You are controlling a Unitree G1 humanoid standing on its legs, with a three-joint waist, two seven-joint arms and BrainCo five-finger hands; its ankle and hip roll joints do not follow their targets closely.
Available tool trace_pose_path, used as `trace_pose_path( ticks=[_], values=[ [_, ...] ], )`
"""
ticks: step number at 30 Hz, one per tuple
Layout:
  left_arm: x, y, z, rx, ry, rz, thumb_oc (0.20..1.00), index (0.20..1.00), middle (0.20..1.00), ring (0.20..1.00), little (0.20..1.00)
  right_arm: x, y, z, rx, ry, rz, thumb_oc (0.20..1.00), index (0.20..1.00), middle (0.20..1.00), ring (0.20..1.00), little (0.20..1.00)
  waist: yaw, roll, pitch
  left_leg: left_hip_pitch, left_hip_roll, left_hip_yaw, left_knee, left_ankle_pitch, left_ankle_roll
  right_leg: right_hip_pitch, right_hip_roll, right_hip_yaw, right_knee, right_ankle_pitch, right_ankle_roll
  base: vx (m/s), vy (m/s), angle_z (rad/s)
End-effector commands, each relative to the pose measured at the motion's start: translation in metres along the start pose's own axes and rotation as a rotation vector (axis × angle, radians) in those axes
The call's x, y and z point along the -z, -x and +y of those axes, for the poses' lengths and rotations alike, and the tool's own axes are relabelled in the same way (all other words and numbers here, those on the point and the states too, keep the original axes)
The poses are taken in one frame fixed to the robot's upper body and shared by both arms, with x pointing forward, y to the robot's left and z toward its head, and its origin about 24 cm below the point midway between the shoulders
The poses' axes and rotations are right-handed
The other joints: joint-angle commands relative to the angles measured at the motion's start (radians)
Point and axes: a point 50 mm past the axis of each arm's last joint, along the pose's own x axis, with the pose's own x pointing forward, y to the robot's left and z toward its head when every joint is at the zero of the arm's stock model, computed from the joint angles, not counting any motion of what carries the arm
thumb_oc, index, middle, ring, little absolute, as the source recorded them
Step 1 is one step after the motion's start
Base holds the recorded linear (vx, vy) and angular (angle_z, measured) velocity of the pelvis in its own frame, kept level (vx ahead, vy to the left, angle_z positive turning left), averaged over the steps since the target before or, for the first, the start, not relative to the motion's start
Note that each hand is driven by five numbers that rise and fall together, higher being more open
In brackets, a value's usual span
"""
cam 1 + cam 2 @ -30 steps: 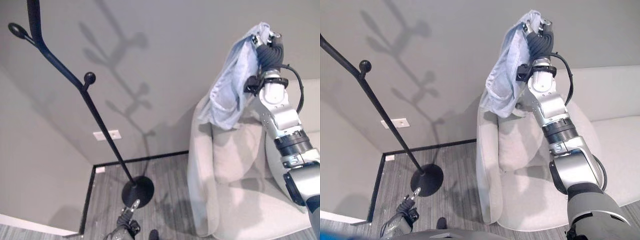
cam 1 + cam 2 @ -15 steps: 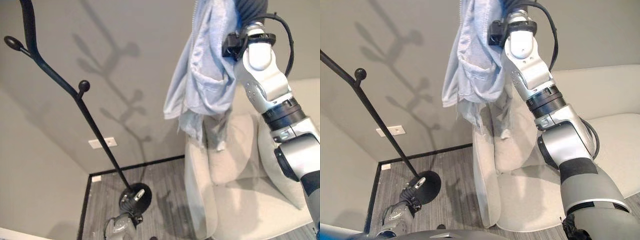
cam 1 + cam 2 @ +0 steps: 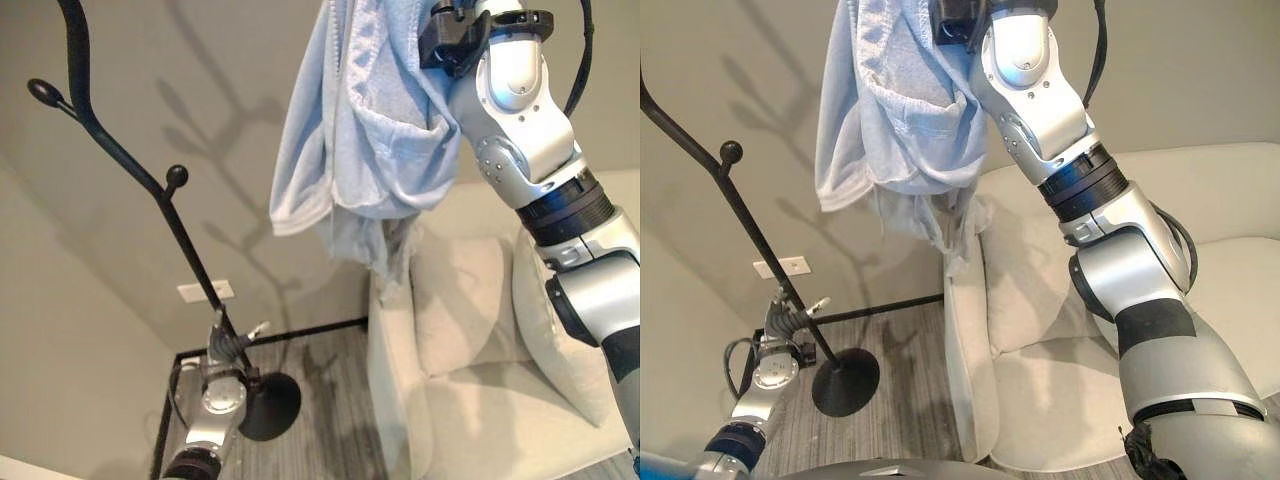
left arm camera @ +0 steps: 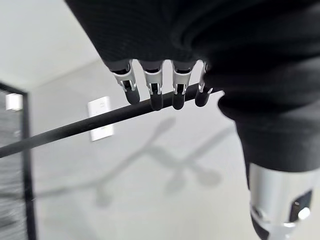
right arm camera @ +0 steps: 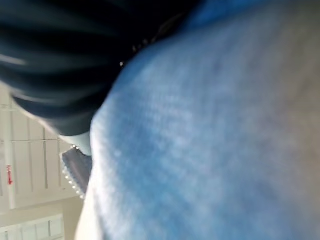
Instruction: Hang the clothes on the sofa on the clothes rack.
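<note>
Grey wall corner, sofa [image 3: 480, 380] beside. Right arm lifts pale blue garment [image 3: 360, 130] high to clear the rack [image 3: 150, 180]; grip can't tell. Left hand [image 4: 160, 92] curls around rack pole, likely steadying it.

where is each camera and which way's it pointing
Left eye view: head, looking down at the clothes rack, sofa, light blue garment; both arms show.
Right eye view: same scene, same things, slightly offset.
Left wrist view: along left hand, fingers at the rack's pole.
Right wrist view: pressed against the garment, dark cover showing.
</note>
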Motion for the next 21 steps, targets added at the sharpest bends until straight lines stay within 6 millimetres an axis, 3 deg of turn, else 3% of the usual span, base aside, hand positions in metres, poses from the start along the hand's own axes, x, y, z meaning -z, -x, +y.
trace_pose_path(
  ticks=[1,7,8,10,11,12,13,15,16,21],
  values=[
    [-0.042,-0.024,0.012,-0.029,-0.076,-0.201,1.0,1.0,1.0,1.0,1.0,-0.047,-0.03,0.014,-0.038,-0.022,-0.167,0.2,0.2,0.2,0.2,0.2,0.015,-0.064,-0.038,0.009,0.083,-0.015,0.005,-0.048,-0.075,-0.042,-0.031,0.038,0.01,0.028,-0.039,0.0,0.0,0.0],
    [-0.054,-0.018,-0.019,0.094,-0.048,-0.245,1.0,1.0,1.0,1.0,1.0,-0.046,-0.029,0.025,-0.08,-0.063,-0.15,0.2,0.2,0.2,0.2,0.2,0.011,-0.07,-0.04,0.012,0.083,-0.016,0.005,-0.05,-0.074,-0.036,-0.033,0.035,0.01,0.029,-0.039,0.0,0.0,0.0],
    [-0.059,-0.014,-0.038,0.164,0.008,-0.242,1.0,1.0,1.0,1.0,1.0,-0.047,-0.028,0.032,-0.097,-0.088,-0.147,0.2,0.2,0.2,0.2,0.2,0.007,-0.072,-0.04,0.012,0.083,-0.018,0.005,-0.049,-0.075,-0.035,-0.033,0.035,0.01,0.028,-0.039,0.0,0.0,0.0],
    [-0.062,-0.012,-0.046,0.197,0.032,-0.244,1.0,1.0,1.0,1.0,1.0,-0.047,-0.027,0.034,-0.102,-0.092,-0.145,0.2,0.2,0.2,0.2,0.2,0.005,-0.073,-0.04,0.012,0.083,-0.018,0.005,-0.049,-0.075,-0.035,-0.033,0.035,0.01,0.029,-0.039,0.0,0.0,0.0],
    [-0.072,-0.006,-0.066,0.278,0.093,-0.253,1.0,1.0,1.0,1.0,1.0,-0.046,-0.026,0.039,-0.112,-0.109,-0.137,0.2,0.2,0.2,0.2,0.2,0.002,-0.074,-0.041,0.011,0.083,-0.02,0.005,-0.049,-0.074,-0.034,-0.033,0.033,0.01,0.029,-0.04,0.0,-0.001,0.03],
    [-0.072,-0.006,-0.066,0.279,0.093,-0.253,1.0,1.0,1.0,1.0,1.0,-0.046,-0.026,0.039,-0.112,-0.108,-0.137,0.2,0.2,0.2,0.2,0.2,0.002,-0.074,-0.041,0.011,0.083,-0.02,0.005,-0.049,-0.074,-0.034,-0.033,0.032,0.01,0.029,-0.04,0.0,0.002,0.04],
    [-0.084,0.002,-0.085,0.365,0.136,-0.284,1.0,1.0,1.0,1.0,1.0,-0.046,-0.026,0.045,-0.124,-0.126,-0.134,0.2,0.2,0.2,0.2,0.2,-0.002,-0.077,-0.04,0.009,0.083,-0.022,0.005,-0.05,-0.074,-0.035,-0.033,0.034,0.01,0.03,-0.041,0.0,0.0,0.0],
    [-0.091,0.006,-0.094,0.408,0.147,-0.304,1.0,1.0,1.0,1.0,1.0,-0.046,-0.025,0.047,-0.125,-0.138,-0.132,0.2,0.2,0.2,0.2,0.2,-0.002,-0.078,-0.039,0.009,0.083,-0.021,0.005,-0.05,-0.074,-0.036,-0.032,0.035,0.01,0.031,-0.041,0.0,0.0,0.0],
    [-0.105,0.016,-0.11,0.494,0.141,-0.362,1.0,1.0,1.0,1.0,1.0,-0.045,-0.025,0.05,-0.126,-0.155,-0.129,0.2,0.2,0.2,0.2,0.2,-0.006,-0.078,-0.037,0.009,0.084,-0.023,0.005,-0.052,-0.073,-0.037,-0.031,0.035,0.01,0.031,-0.041,0.0,0.0,0.0],
    [-0.128,0.03,-0.135,0.621,0.14,-0.442,1.0,1.0,1.0,1.0,1.0,-0.04,-0.021,0.058,-0.134,-0.197,-0.104,0.2,0.2,0.2,0.2,0.2,-0.011,-0.082,-0.036,0.007,0.084,-0.022,0.005,-0.054,-0.072,-0.04,-0.031,0.038,0.01,0.031,-0.038,0.0,0.0,0.0]
  ],
)
